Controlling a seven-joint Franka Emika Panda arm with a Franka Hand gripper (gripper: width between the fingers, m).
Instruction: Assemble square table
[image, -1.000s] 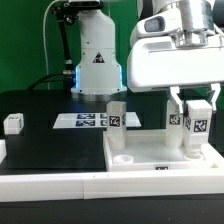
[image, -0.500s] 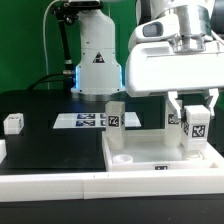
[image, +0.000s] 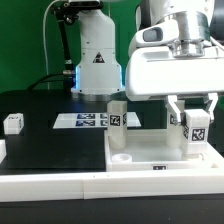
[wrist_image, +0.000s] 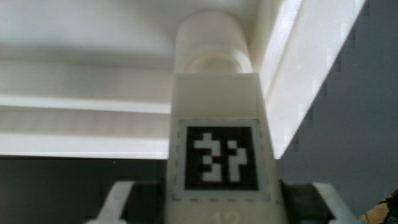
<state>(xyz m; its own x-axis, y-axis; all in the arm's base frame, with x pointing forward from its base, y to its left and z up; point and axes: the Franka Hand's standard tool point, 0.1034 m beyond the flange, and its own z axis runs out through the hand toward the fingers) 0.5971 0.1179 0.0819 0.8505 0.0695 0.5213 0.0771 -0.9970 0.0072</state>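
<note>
White plastic parts lie before you: one square tabletop (image: 160, 150) flat on the black table (image: 50, 150), towards the exterior view's right, and four tagged legs. Your gripper (image: 195, 114) pinches one leg, the held leg (image: 197, 135), upright between its two fingers (wrist_image: 128, 202), lower end down at the slab's right side. A second leg (image: 117, 117) stands upright at the slab's far left corner. A third leg (image: 181, 119) peeks out behind the held one. A fourth leg (image: 13, 123) sits loose, well apart at the left. One marker board (image: 85, 120) lies behind.
</note>
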